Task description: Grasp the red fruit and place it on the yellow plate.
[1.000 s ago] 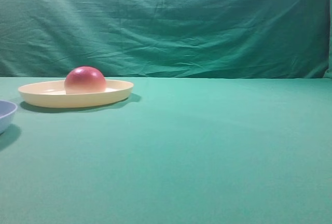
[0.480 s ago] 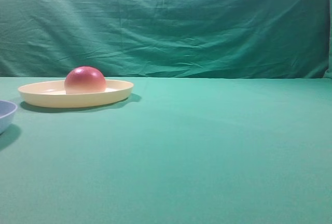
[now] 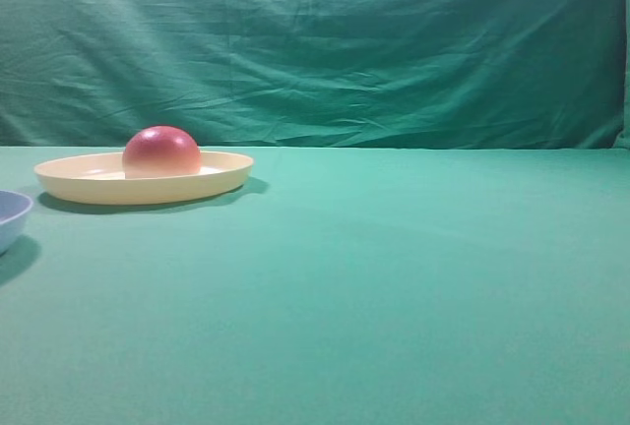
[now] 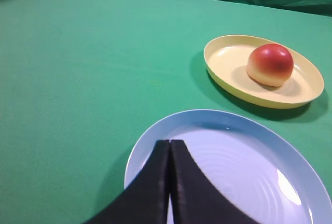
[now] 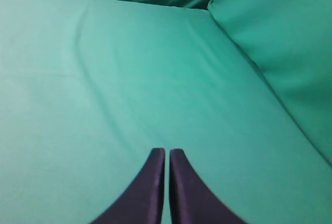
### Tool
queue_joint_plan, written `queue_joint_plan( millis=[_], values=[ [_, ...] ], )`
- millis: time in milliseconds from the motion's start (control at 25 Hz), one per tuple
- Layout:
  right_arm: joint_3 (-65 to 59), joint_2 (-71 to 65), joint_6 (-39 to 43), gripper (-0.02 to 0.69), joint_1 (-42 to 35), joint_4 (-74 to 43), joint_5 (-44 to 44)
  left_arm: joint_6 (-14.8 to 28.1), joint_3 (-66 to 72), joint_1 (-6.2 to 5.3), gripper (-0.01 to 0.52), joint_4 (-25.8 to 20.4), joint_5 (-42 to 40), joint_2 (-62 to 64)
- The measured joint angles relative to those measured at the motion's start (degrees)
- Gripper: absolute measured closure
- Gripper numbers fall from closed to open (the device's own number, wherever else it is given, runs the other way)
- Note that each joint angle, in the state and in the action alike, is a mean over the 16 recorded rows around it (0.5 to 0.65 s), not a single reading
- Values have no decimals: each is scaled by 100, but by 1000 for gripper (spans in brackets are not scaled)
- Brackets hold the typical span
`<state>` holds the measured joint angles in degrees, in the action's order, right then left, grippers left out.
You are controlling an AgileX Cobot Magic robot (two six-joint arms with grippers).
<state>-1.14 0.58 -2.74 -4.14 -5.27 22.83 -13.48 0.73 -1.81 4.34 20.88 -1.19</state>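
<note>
the smooth, dome-shaped red fruit [image 3: 161,152], red on top and cream at its base, sits dome-up on the shallow oval yellow plate [image 3: 221,177], whose long axis runs left-right. a glossy light blue dish [image 3: 10,216] is cut off at the left edge. both arms' jaws are closed and empty over the green-clothed desk [image 3: 394,277].

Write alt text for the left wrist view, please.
A red fruit sits on a yellow plate on a green cloth. Nearer the camera, the left gripper, shut and empty, hangs over a light blue dish.
</note>
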Motion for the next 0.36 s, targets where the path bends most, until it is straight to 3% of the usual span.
queue_joint_plan(
  millis=[360],
  values=[
    [0, 0, 0, 665, 0, 0, 0, 0, 0, 0, 514, 0, 0, 0]
  ],
)
